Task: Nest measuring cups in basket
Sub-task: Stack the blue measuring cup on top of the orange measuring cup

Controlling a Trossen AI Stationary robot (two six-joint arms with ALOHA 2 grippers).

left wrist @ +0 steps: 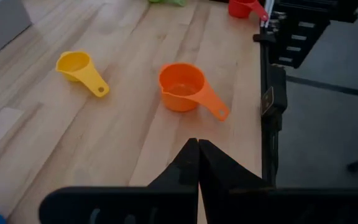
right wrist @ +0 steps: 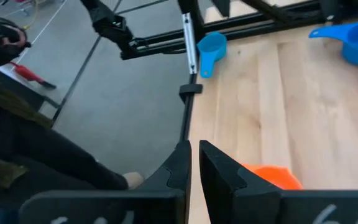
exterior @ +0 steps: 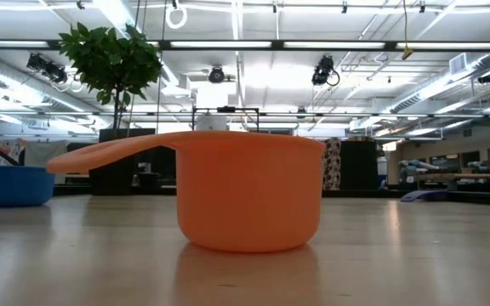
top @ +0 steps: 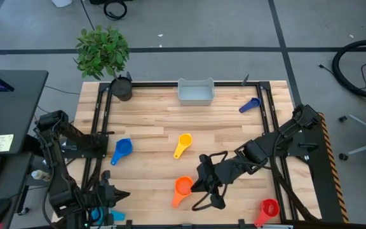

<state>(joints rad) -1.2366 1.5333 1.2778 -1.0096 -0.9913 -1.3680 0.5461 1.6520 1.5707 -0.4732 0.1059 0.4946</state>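
Observation:
The orange measuring cup (top: 182,188) (exterior: 249,191) stands upright on its base on the table, near the front, with its handle toward the near edge. My right gripper (top: 206,184) (right wrist: 194,155) hovers just to its right, slightly open, with nothing between the fingers; the low view shows no finger on the cup. At the near left corner my left gripper (top: 112,194) (left wrist: 198,152) is shut on nothing. The yellow cup (top: 182,144), the blue cup (top: 122,149) and the red cup (top: 267,209) lie apart on the table. The pale basket (top: 196,91) stands at the far edge.
A dark blue cup (top: 249,105) lies at the far right and a light blue cup (right wrist: 211,48) at the near left corner. A potted plant (top: 107,57) stands at the far left corner. Black rails (top: 271,121) run along the table's sides. A person (right wrist: 17,143) is beside the table.

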